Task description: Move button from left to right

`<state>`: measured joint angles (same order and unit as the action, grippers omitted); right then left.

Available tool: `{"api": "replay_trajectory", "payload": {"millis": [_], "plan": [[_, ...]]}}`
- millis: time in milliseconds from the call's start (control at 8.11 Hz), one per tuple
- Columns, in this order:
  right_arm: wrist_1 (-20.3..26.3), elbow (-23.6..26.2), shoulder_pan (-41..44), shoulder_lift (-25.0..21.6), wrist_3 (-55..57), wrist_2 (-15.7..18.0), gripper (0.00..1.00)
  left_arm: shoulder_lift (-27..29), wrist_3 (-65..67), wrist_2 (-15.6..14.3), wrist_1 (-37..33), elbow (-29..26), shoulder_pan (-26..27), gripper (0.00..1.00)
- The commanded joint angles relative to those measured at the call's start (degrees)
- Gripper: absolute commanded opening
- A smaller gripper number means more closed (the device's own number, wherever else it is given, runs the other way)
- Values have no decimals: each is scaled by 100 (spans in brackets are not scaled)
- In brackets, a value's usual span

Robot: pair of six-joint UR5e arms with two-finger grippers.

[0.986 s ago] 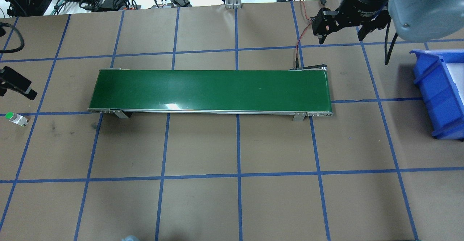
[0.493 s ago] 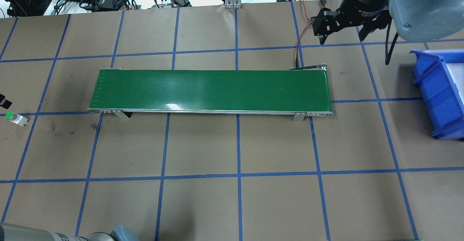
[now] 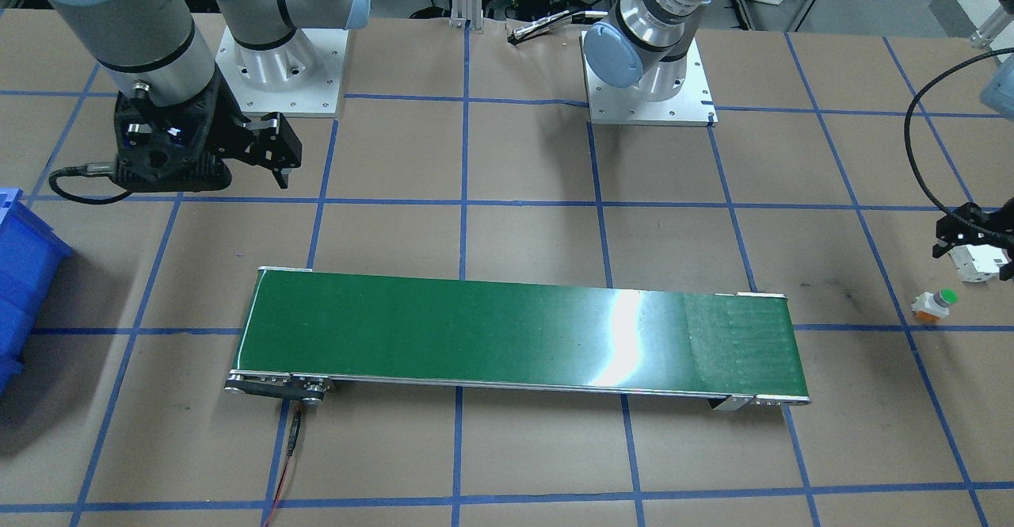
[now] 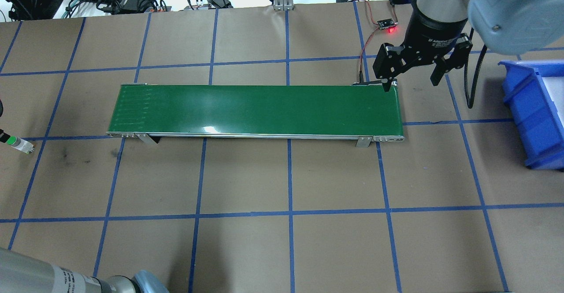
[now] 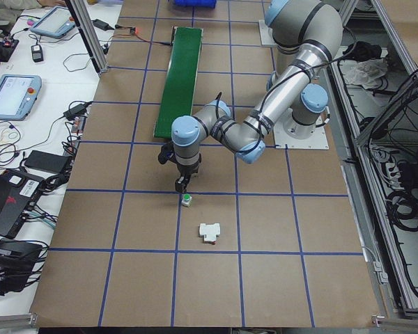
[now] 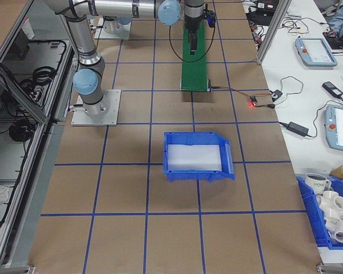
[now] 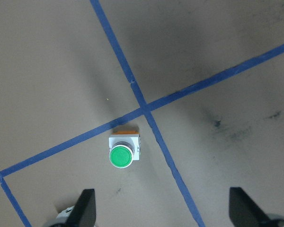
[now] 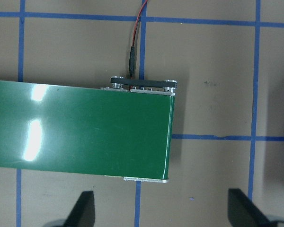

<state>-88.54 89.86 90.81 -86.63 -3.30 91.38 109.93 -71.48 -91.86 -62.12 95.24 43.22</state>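
The button [image 7: 121, 156], with its green cap, white body and orange base, stands on the brown table at a crossing of blue tape lines, left of the conveyor [image 4: 255, 110]. The same button [image 4: 16, 143] lies near the overhead view's left edge. My left gripper [image 7: 163, 213] hovers above it, open and empty, with the button a little ahead of the gap and nearer the left finger. My right gripper [image 4: 411, 81] hangs open and empty over the far right corner of the conveyor [image 8: 80, 130].
A white boxy plastic part [image 5: 209, 232] lies just beyond the button, toward the table's left end. A blue bin [image 4: 533, 112] stands at the right. A small board with a red light [image 4: 387, 24] is wired to the conveyor's right end.
My left gripper has slid out past the overhead view's left edge, over the button. My right gripper has come nearer, to the conveyor's right end. The button has not moved.
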Motion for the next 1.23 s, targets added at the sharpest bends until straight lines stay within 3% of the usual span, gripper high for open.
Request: {"api": "replay_trajectory", "payload": {"millis": [0, 123, 247, 493, 863, 1110], "plan": [[400, -21, 95, -3, -4, -14, 100, 405, -182, 36, 411, -5, -50, 100], [-176, -21, 94, -12, 13, -50, 100, 537, -174, 45, 438, -5, -128, 100], [-442, -21, 94, -12, 22, -59, 100, 634, -156, 45, 560, -5, -164, 100], [-471, -12, 7, 41, -21, 54, 100, 836, -129, 98, 605, 4, -164, 100], [-1286, 76, -2, 120, 5, -76, 100, 1215, -138, 142, 1052, 12, -164, 100], [-1473, 93, -2, 190, 13, -68, 96, 1294, -138, 133, 1053, 12, -164, 100]]}}
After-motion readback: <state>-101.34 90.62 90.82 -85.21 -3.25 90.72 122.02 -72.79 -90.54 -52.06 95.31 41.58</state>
